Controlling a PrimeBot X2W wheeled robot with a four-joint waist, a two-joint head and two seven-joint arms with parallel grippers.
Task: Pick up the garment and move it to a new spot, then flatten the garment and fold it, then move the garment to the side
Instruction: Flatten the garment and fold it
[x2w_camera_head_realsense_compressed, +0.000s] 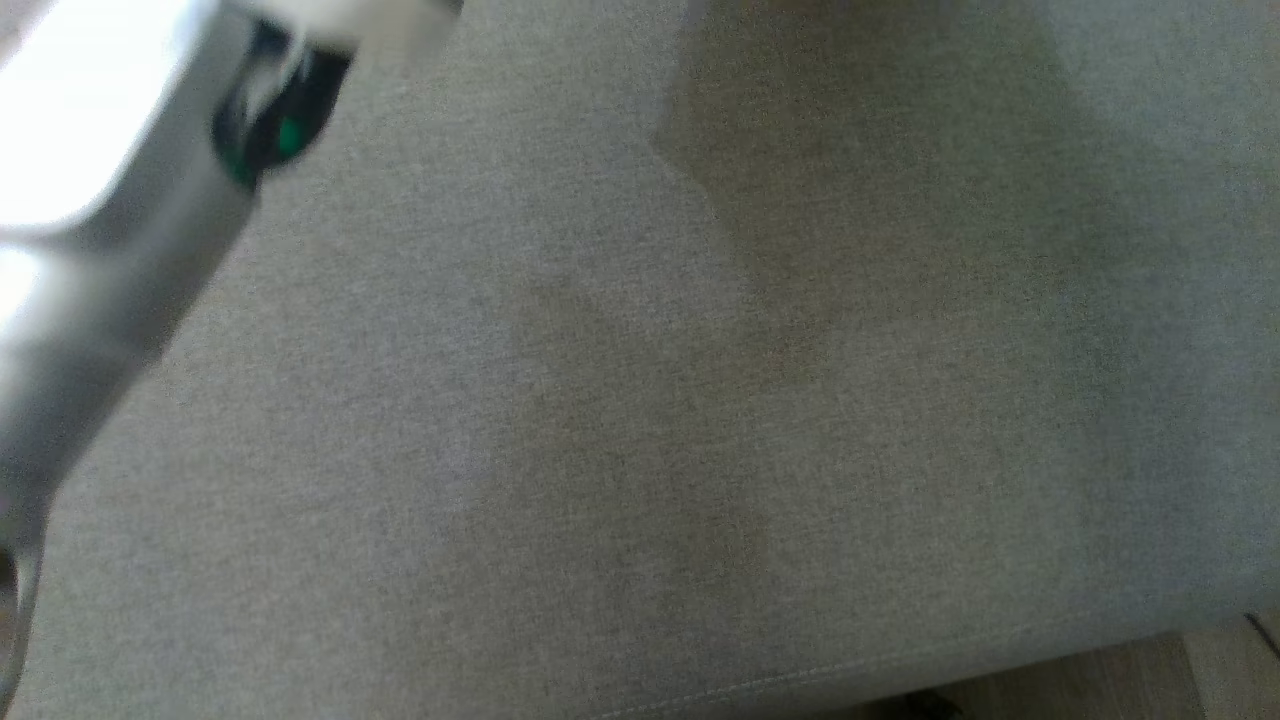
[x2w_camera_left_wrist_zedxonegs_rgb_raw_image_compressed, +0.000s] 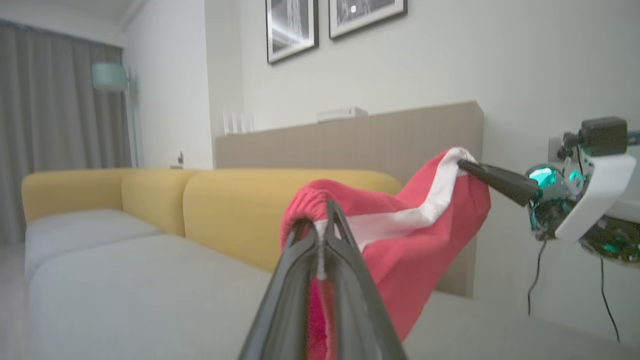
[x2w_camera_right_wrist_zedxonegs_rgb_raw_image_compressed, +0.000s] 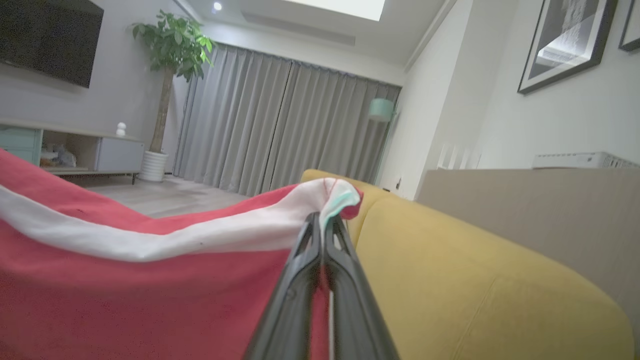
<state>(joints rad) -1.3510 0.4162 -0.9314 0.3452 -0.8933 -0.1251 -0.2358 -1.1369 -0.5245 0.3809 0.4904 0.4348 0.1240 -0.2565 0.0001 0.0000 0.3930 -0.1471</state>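
The garment (x2w_camera_left_wrist_zedxonegs_rgb_raw_image_compressed: 420, 240) is red with a white stripe and a gathered elastic edge. It hangs stretched between my two grippers, above the grey sofa seat (x2w_camera_left_wrist_zedxonegs_rgb_raw_image_compressed: 125, 280). My left gripper (x2w_camera_left_wrist_zedxonegs_rgb_raw_image_compressed: 324, 220) is shut on the gathered edge. In the left wrist view, my right gripper (x2w_camera_left_wrist_zedxonegs_rgb_raw_image_compressed: 465, 165) pinches the white stripe at the garment's far upper corner. In the right wrist view, the right gripper (x2w_camera_right_wrist_zedxonegs_rgb_raw_image_compressed: 322, 222) is shut on that white corner, and the garment (x2w_camera_right_wrist_zedxonegs_rgb_raw_image_compressed: 125, 295) spreads away to the left. A pale forearm (x2w_camera_head_realsense_compressed: 110, 300) crosses the upper left of the head view over the seat (x2w_camera_head_realsense_compressed: 700, 400).
A yellow backrest (x2w_camera_left_wrist_zedxonegs_rgb_raw_image_compressed: 235, 210) runs behind the seat, with a beige panel (x2w_camera_left_wrist_zedxonegs_rgb_raw_image_compressed: 380, 140) and a wall beyond it. The seat's front edge (x2w_camera_head_realsense_compressed: 1000, 665) and a strip of floor (x2w_camera_head_realsense_compressed: 1150, 680) lie at the lower right. Curtains (x2w_camera_right_wrist_zedxonegs_rgb_raw_image_compressed: 280, 135), a plant (x2w_camera_right_wrist_zedxonegs_rgb_raw_image_compressed: 170, 50) and a low cabinet (x2w_camera_right_wrist_zedxonegs_rgb_raw_image_compressed: 75, 150) stand across the room.
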